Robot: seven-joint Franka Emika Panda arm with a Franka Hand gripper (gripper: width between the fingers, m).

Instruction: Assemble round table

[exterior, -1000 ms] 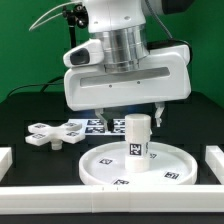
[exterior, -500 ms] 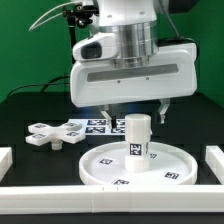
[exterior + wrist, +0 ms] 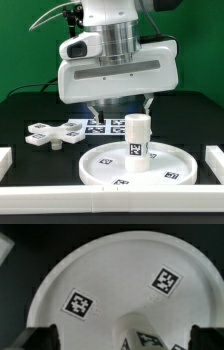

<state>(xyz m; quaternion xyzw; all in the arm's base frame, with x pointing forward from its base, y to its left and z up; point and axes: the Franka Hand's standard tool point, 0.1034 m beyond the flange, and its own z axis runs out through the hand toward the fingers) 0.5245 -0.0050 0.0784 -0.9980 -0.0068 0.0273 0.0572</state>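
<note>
The round white disc [image 3: 150, 168] lies flat on the black table with its rim up. The short thick leg [image 3: 136, 137] stands upright on it. My gripper [image 3: 120, 106] hangs open just above and behind the leg, holding nothing. The cross-shaped base [image 3: 52, 133] lies on the table at the exterior view's left, apart from the disc. In the wrist view the tagged disc [image 3: 120, 280] fills the picture. The leg's lower part shows between the two dark fingertips [image 3: 45, 338], well below them, and my gripper [image 3: 127, 340] touches nothing.
The marker board [image 3: 100, 125] lies flat behind the disc, under my gripper. White border rails run along the front [image 3: 110, 196], the exterior view's left [image 3: 5, 157] and the exterior view's right [image 3: 214, 160].
My gripper has shifted toward the exterior view's left and slightly up, still open. The leg, disc and base have not moved.
</note>
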